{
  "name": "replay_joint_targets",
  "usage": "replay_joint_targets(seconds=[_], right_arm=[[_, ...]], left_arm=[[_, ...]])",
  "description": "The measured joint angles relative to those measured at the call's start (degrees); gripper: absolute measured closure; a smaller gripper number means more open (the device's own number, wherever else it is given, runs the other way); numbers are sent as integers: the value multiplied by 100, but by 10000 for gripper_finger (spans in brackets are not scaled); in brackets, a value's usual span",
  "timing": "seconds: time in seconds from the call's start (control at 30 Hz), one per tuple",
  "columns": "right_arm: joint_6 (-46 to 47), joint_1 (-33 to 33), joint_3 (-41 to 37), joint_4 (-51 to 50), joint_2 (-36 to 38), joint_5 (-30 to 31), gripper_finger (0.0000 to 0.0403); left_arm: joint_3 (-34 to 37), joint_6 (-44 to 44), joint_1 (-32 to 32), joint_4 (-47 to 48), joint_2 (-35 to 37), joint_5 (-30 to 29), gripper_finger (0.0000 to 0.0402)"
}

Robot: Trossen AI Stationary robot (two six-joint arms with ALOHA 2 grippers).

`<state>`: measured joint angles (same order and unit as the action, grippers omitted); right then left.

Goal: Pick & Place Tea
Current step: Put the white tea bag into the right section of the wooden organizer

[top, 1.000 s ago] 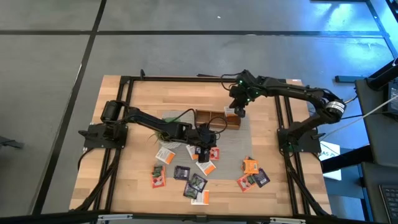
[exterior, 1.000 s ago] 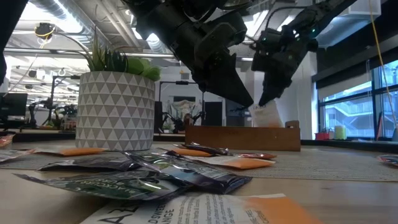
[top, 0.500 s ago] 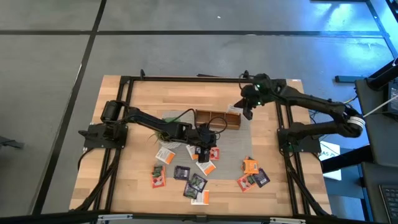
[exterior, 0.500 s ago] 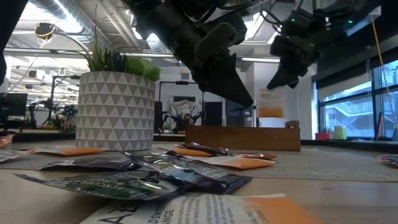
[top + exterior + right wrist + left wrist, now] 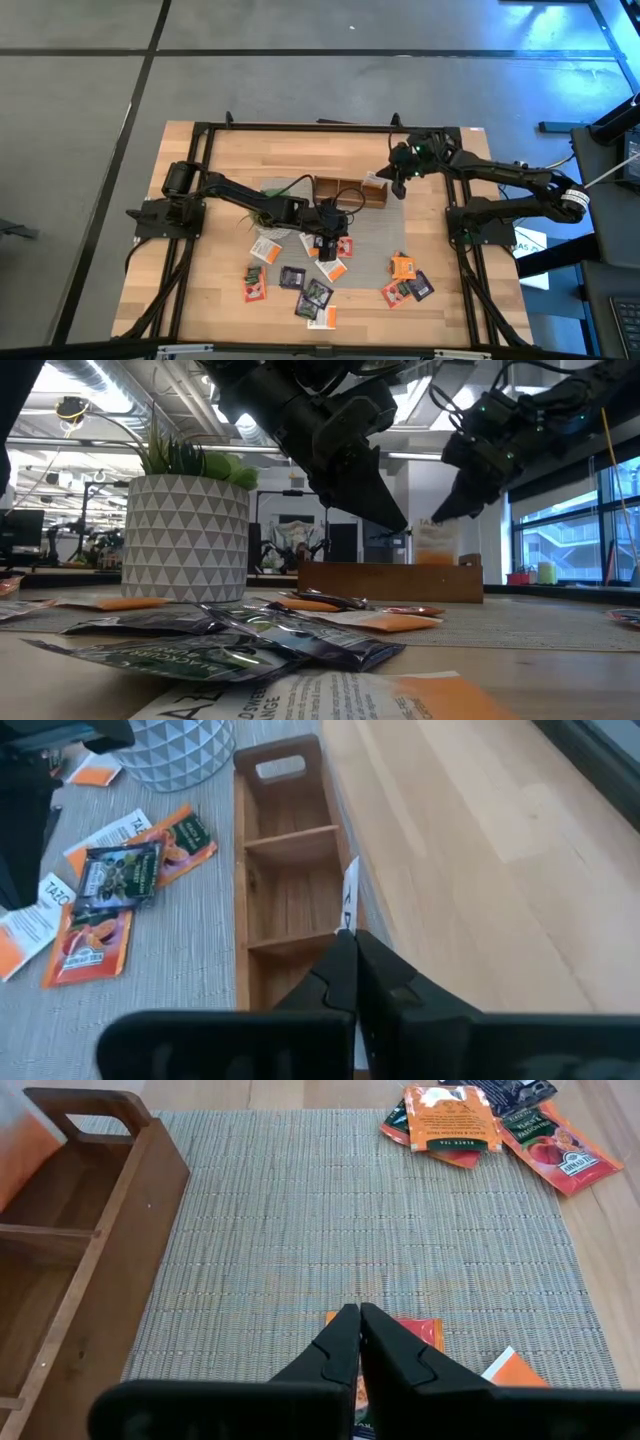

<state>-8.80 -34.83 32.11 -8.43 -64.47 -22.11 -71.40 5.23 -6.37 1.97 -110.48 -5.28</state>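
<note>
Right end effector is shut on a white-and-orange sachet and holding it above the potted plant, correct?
Not quite. The right end effector is shut on a white-and-orange sachet, but it holds it above the wooden box, at the end farthest from the potted plant, not above the plant. The high view and the right wrist view show this.

grey floor (image 5: 90,150), ceiling lights (image 5: 40,402), tall windows (image 5: 560,530)

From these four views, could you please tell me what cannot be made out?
- Whether the right gripper pinches the white sachet: right wrist view, its shut jaws cover the sachet's lower edge.
- Contents of the brown wooden three-compartment box: low view, its wall hides them.
- Sachet under the left gripper: left wrist view, jaws cover it.
</note>
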Motion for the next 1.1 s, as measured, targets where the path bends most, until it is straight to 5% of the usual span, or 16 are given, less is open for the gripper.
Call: replay_joint_targets(seconds=[0.77, 1.1], right_arm=[[-369, 0, -65, -12, -2, 28, 395], [-527, 2, -65, -6, -2, 557, 364]], left_arm=[[0, -46, 0, -2, 0, -2, 392], [0, -46, 0, -2, 0, -2, 395]])
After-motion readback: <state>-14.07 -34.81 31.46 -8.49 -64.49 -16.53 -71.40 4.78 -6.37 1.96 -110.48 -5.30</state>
